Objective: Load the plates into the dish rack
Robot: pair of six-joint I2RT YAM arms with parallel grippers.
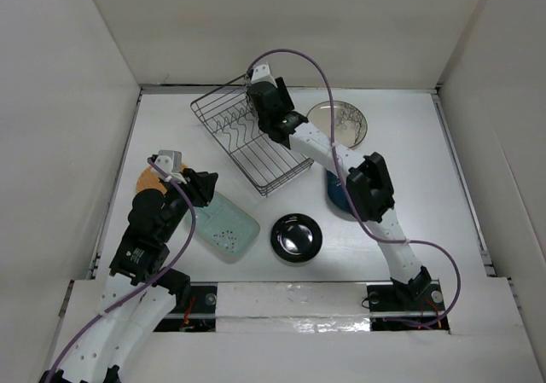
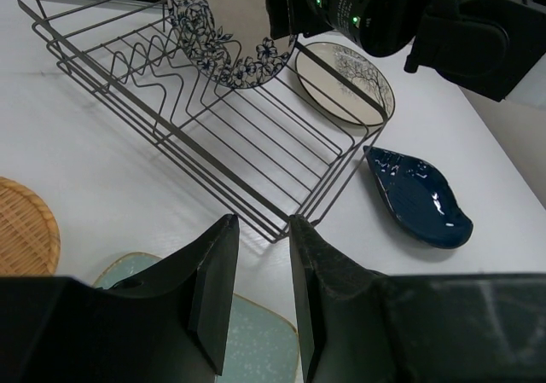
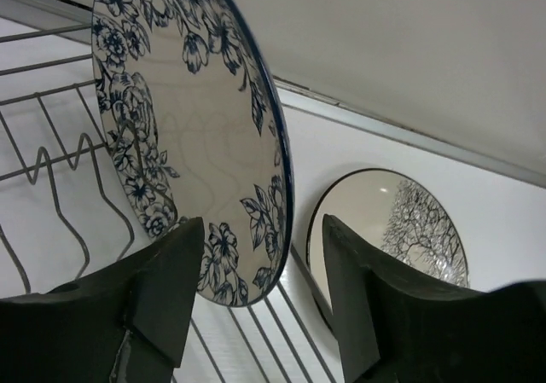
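Observation:
The grey wire dish rack (image 1: 265, 158) sits at the back of the table. A cream plate with dark blue flowers (image 3: 183, 110) stands on edge in it among the tines (image 2: 223, 37). My right gripper (image 3: 260, 229) is open over the rack (image 1: 256, 103), its fingers on either side of that plate's lower rim with a gap on both sides. My left gripper (image 2: 260, 229) hangs open and empty at front left (image 1: 201, 187), above the mint-green plate (image 1: 226, 227). A cream plate with a tree pattern (image 1: 339, 121), a dark blue teardrop plate (image 2: 418, 194), a black round plate (image 1: 296, 236) and an orange plate (image 1: 147, 178) lie on the table.
White walls close in the table on the left, back and right. The right arm (image 1: 358, 178) reaches diagonally across and covers part of the blue teardrop plate. The left arm covers part of the orange plate.

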